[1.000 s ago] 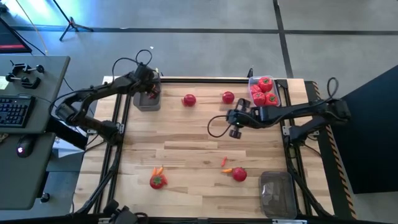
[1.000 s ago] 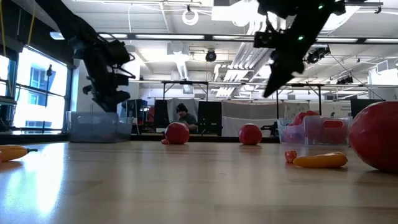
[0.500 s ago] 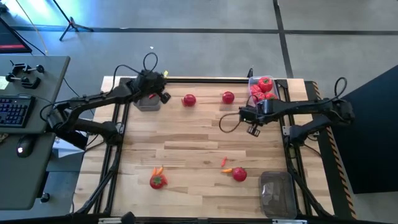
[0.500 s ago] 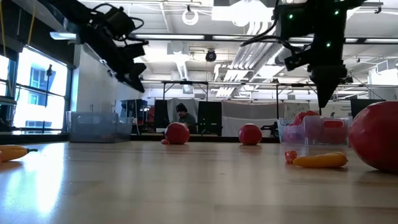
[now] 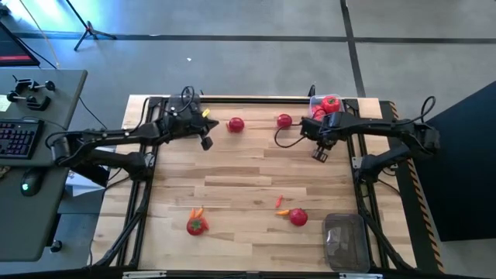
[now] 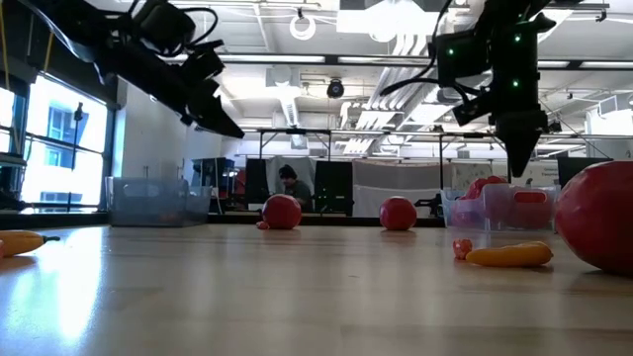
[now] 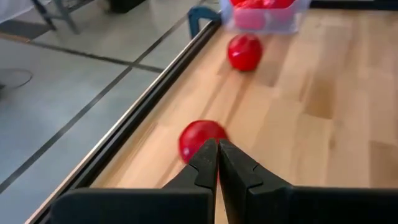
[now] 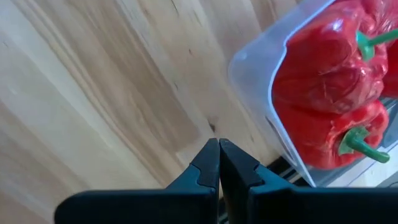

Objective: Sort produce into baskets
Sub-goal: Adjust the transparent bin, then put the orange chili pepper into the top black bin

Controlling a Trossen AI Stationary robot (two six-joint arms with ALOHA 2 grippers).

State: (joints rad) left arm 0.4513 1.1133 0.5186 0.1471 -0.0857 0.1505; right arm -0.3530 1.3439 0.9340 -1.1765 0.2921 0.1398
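Two red tomatoes (image 5: 235,124) (image 5: 284,121) rest on the table near its far edge. A third tomato (image 5: 298,218) and a fourth (image 5: 197,225) lie near the front, with small orange carrots (image 5: 281,206) (image 5: 198,211) beside them. The far right basket (image 5: 345,116) holds red peppers (image 5: 328,108). My left gripper (image 5: 206,143) is shut and empty, left of the first tomato (image 7: 199,134). My right gripper (image 5: 319,155) is shut and empty, above the table beside the pepper basket (image 8: 261,93). The far left basket (image 6: 158,203) is mostly hidden under my left arm in the high view.
A further clear basket (image 5: 345,240) stands at the near right corner. A black rail (image 7: 137,124) runs along the table's far edge. Bare wood lies across the table's middle (image 5: 232,178). A desk with a keyboard (image 5: 19,139) stands off the table's left side.
My left gripper has left the far left basket, gone toward the table's right and slightly near, and tipped more level, pointing at the first tomato. My right gripper has gone toward the table's right, to the pepper basket, and now points down.
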